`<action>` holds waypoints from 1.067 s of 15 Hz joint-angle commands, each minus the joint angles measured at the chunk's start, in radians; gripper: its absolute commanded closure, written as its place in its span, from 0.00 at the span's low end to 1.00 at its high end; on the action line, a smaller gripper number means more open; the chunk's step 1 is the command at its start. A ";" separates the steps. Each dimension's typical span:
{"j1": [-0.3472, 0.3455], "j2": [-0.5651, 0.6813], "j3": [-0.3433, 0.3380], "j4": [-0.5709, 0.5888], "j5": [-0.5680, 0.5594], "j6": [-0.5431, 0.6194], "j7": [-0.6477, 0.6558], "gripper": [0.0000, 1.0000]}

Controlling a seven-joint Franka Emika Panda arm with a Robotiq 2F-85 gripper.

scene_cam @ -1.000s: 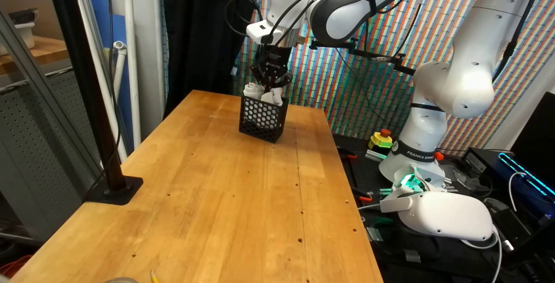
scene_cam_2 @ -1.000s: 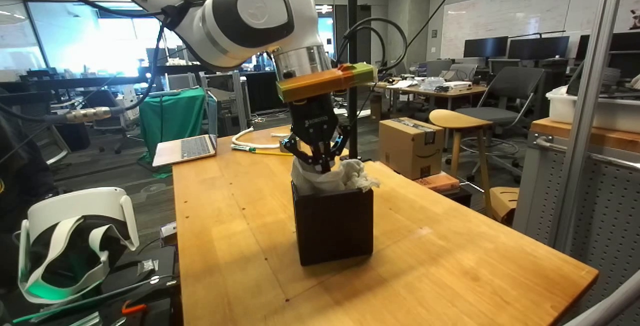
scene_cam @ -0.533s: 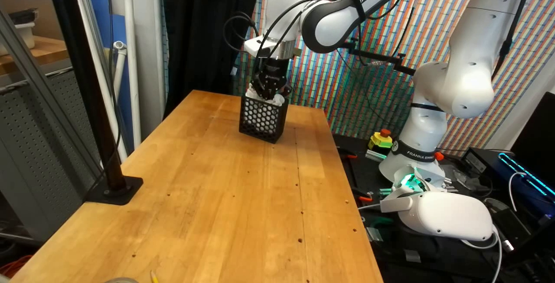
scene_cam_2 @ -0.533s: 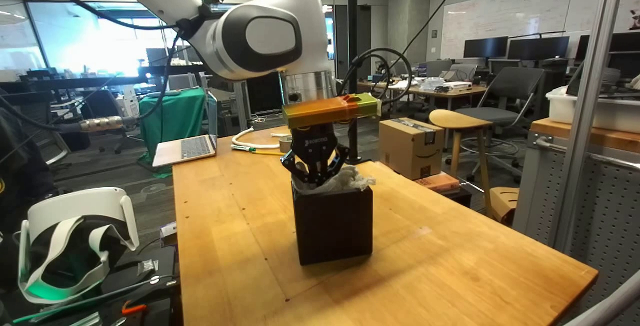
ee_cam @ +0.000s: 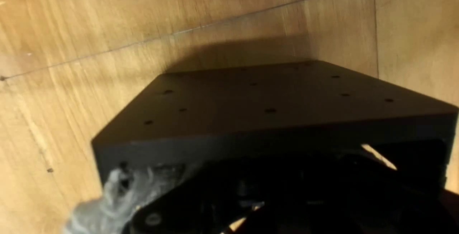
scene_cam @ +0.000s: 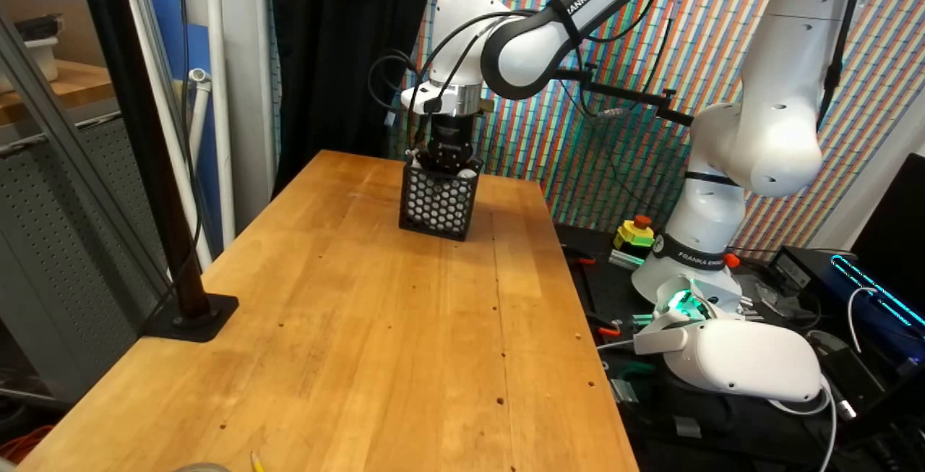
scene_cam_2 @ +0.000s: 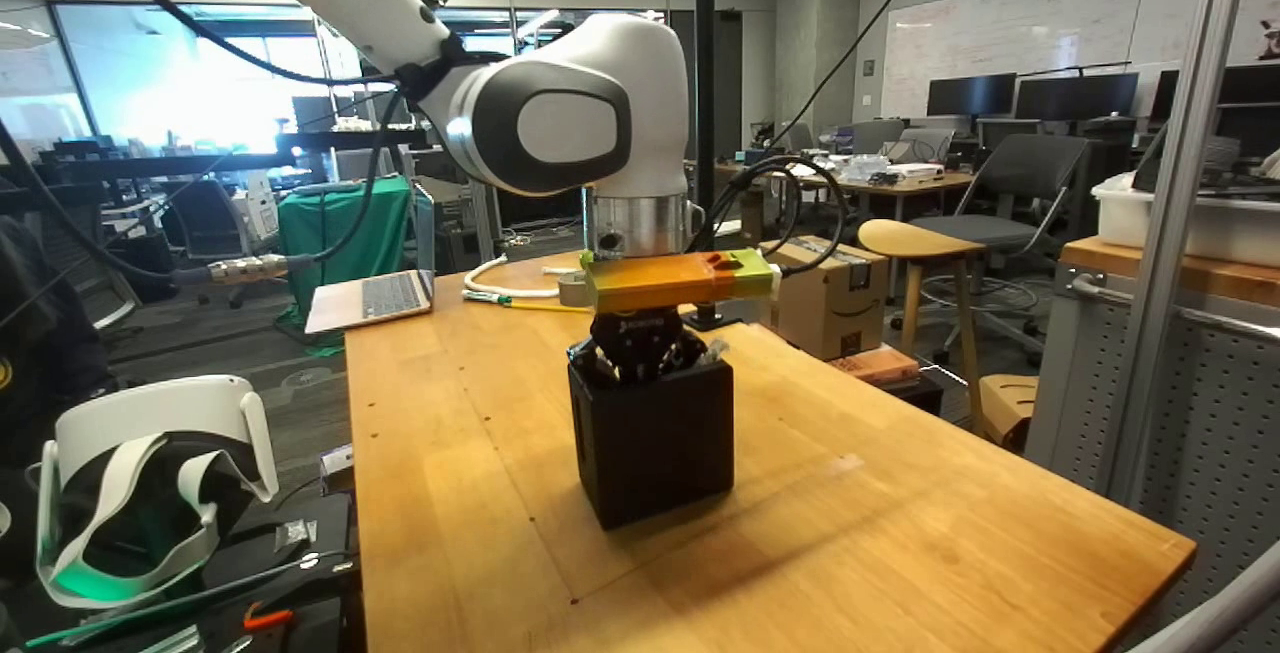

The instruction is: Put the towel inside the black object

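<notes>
The closed tool [scene_cam_2: 644, 361] sits deep in the black mesh basket [scene_cam_2: 655, 448], towel [ee_cam: 116, 201] showing on either side; tips hidden, whether it grips any I cannot tell.

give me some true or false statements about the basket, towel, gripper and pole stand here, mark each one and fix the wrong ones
1. Part of the towel pokes out of the black basket. True.
2. The whole towel lies beside the basket. False: it is in the basket, showing white through the mesh, apart from the bit poking out.
3. The gripper reaches down into the basket. True.
4. The basket's opening faces down. False: it faces up.
5. The black pole stand is on the wooden table. True.
6. The pole stand touches the basket. False: they stand apart.
</notes>
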 commanded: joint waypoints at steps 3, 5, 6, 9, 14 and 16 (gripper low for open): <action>-0.046 0.107 0.011 0.059 0.101 -0.020 -0.090 0.96; -0.049 0.101 0.013 0.065 0.099 -0.038 -0.084 0.96; -0.048 0.094 0.014 0.064 0.093 -0.043 -0.077 0.96; -0.037 0.056 0.015 0.055 0.048 -0.047 -0.036 0.96; -0.008 -0.054 0.024 0.029 -0.115 -0.064 0.089 0.96; 0.002 -0.098 0.033 0.032 -0.189 -0.088 0.150 0.96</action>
